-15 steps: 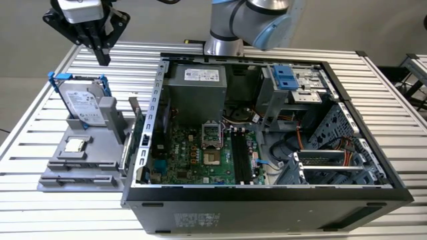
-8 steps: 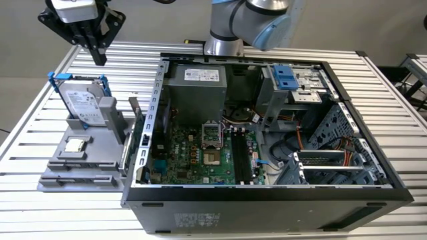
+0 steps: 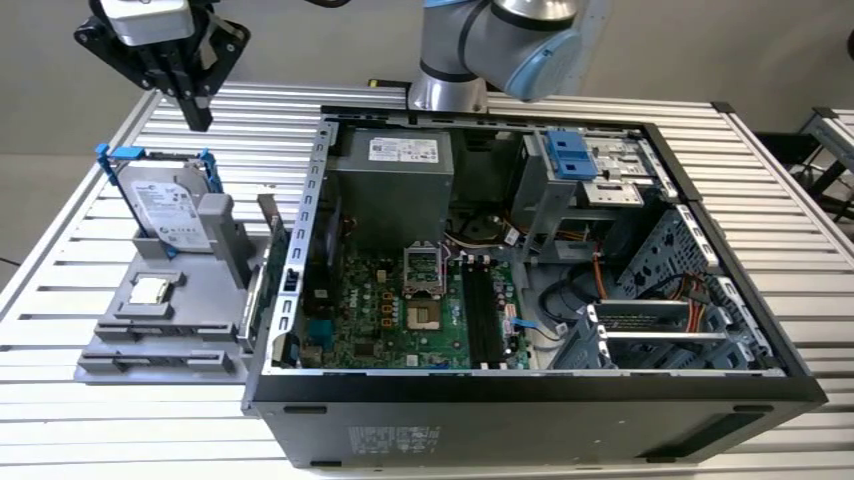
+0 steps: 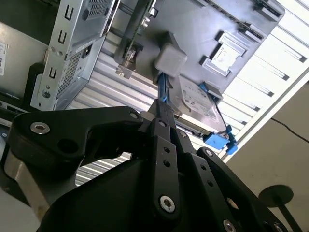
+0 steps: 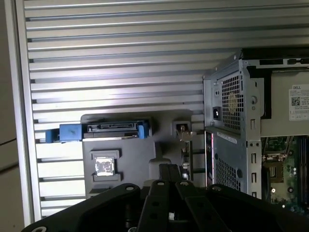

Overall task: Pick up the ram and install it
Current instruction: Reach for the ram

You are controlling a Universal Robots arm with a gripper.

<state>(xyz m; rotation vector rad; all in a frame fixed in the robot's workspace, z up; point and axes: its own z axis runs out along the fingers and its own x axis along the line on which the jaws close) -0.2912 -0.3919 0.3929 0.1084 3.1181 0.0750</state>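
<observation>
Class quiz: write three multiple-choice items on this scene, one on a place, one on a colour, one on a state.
1. The black robot hand hangs: A inside the black computer case; B at the exterior view's left of it; C on the floor.
2. The silver hard drive has a bracket that is: A red; B blue; C yellow.
3. The case is: A open; B closed; C upside down.
Key: B, it hangs over the slatted metal table; B, blue ends show; A, its green motherboard shows.
</observation>
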